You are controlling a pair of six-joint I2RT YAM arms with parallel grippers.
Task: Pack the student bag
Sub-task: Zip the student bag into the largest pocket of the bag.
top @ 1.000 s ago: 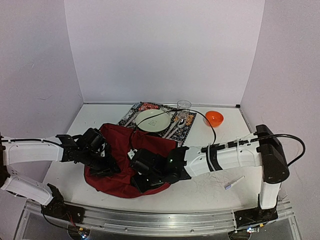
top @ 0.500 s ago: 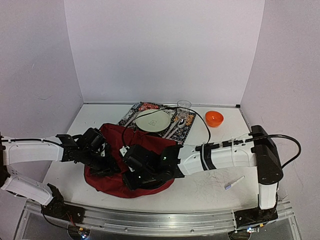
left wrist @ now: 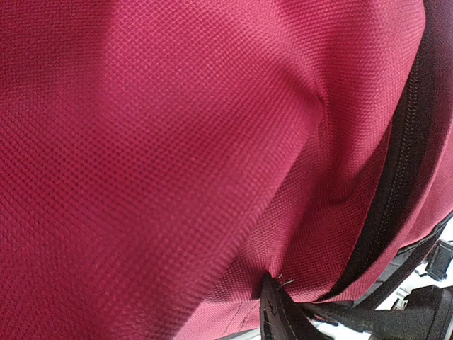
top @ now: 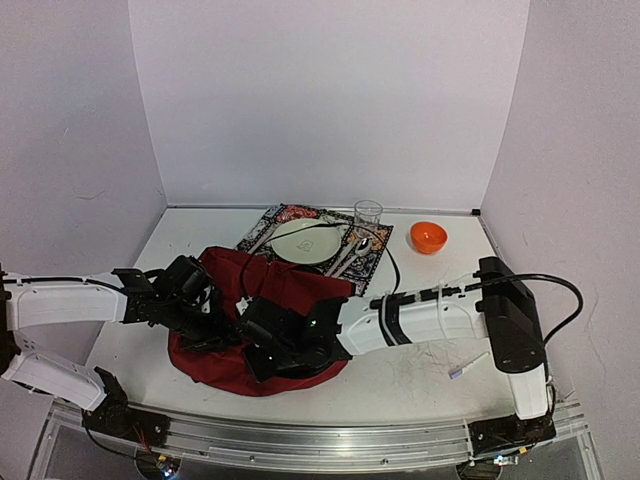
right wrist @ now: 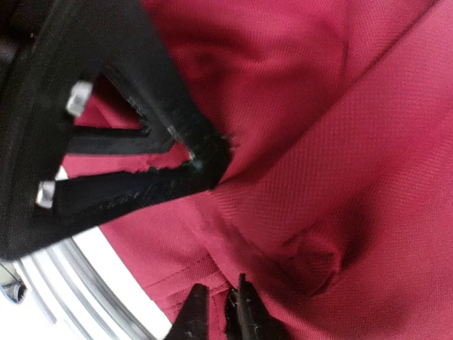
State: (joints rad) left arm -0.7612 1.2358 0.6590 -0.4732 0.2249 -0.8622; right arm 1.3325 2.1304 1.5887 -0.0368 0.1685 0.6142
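Lying slumped on the near-left part of the white table point(top: 410, 380), the student bag point(top: 215, 368) is being gripped by both arms. The left pincer point(right wrist: 204, 161) is clamping a puckered fold of the dark-red fabric between its drawn-together fingertips. The right pincer point(right wrist: 225, 313), reaching across over the bag's middle, is standing almost closed, with a ridge of fabric running in between its 2 tips. Just behind the bag, a patterned placemat point(top: 285, 213) is carrying a plate point(top: 305, 240).
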